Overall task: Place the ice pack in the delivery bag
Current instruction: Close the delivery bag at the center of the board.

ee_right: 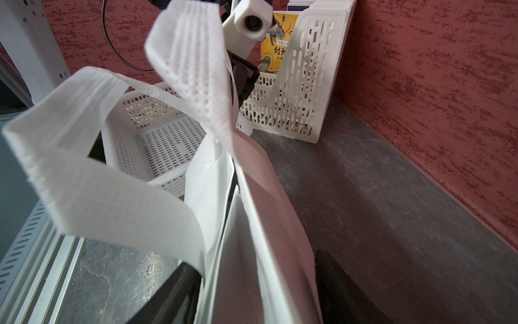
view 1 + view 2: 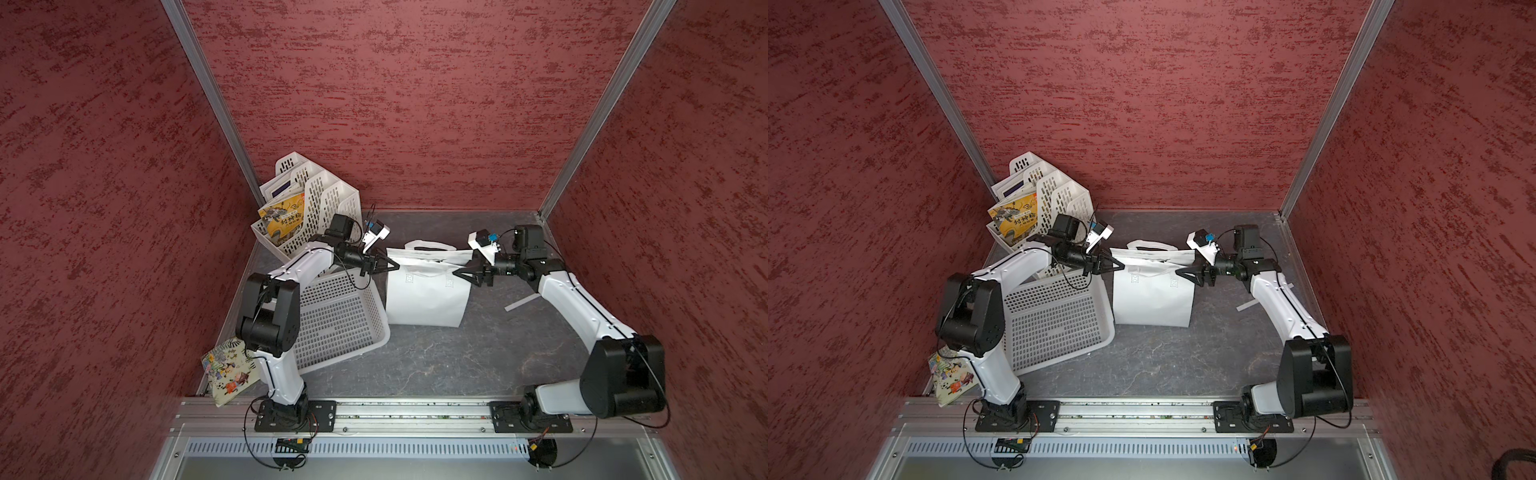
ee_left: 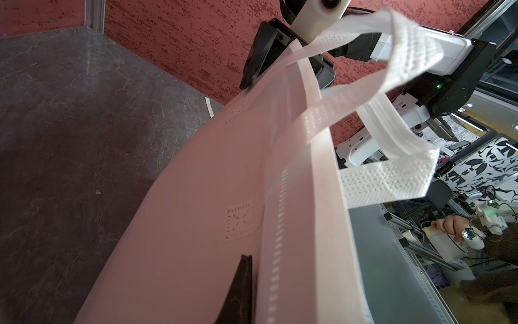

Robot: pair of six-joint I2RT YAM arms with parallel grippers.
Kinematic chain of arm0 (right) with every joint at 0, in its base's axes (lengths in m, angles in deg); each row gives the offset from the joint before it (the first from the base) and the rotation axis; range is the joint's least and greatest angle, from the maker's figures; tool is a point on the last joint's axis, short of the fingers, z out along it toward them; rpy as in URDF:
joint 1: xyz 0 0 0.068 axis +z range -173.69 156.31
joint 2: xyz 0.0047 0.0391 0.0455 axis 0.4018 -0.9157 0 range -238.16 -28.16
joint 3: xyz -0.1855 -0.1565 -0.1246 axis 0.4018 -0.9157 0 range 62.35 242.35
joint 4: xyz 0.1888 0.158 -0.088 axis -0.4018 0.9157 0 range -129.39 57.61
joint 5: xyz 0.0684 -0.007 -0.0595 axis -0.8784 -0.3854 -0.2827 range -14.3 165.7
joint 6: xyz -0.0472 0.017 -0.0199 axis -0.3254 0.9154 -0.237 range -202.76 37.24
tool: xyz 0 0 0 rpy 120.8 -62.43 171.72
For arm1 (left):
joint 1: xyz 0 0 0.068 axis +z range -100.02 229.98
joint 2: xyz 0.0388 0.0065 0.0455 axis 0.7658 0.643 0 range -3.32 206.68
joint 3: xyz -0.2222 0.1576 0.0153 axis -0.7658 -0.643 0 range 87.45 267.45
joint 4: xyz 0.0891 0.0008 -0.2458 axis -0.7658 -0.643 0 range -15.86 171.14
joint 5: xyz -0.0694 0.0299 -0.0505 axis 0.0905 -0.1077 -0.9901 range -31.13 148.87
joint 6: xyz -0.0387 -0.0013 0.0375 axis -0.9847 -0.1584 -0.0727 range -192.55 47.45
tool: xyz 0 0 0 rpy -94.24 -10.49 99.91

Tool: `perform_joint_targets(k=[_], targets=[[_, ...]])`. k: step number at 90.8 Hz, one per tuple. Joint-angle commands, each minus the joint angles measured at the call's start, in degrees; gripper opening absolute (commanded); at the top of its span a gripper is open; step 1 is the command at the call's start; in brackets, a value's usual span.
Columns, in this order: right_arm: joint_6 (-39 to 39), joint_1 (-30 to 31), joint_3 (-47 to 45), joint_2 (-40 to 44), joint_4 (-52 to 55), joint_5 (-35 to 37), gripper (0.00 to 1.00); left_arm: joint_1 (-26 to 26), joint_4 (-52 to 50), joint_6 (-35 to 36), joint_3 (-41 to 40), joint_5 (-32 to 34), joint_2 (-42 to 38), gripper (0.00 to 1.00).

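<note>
Passed a picture book [image 2: 226, 372] at the near left corner of the surface [image 2: 436, 361], then a white basket [image 2: 345, 316] with nothing seen in it. Found the bag [image 2: 428, 299] just beside the basket and a little farther back, upright at mid-surface, with its handles [image 2: 430, 246] flopped over a mouth pressed almost flat. Saw the left gripper [image 2: 395, 266] at the bag's left top corner, jaws closed and apparently pinching the rim. Saw the right gripper [image 2: 457, 273] at the opposite corner, jaws partly closed around the folded end wall, the gap packed with fabric in the right wrist view. Noted a file rack [image 2: 316, 203] with books in the far left corner. Spotted no ice pack in any view and could not see inside the bag. Judged the task early: bag gripped at both ends, probably for spreading open. Left to do, on this showing: opening the mouth, fetching the pack, dropping it in.
</note>
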Motion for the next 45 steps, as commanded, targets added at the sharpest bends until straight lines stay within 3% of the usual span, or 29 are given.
perform_joint_targets(k=[1,15,24,33,45], targets=[[-2.1,-0.2,-1.4,1.8,3.6,1.2,0.68,0.4,0.6,-0.4,1.5,1.0,1.0,0.11],[-3.1,-0.2,-2.5,2.8,4.3,2.6,0.67,0.4,0.4,-0.5,1.4,1.2,0.9,0.13],[-3.5,-0.2,-2.3,3.1,4.5,3.7,0.59,0.2,0.3,-0.4,1.3,1.2,0.7,0.17],[-3.8,-0.2,-2.1,3.0,4.7,5.0,0.4,0.0,-0.1,-0.3,1.2,1.2,0.3,0.19],[-3.9,-0.2,-1.8,3.3,4.5,5.8,0.15,-0.6,-0.4,0.1,0.8,2.2,-0.8,0.32]])
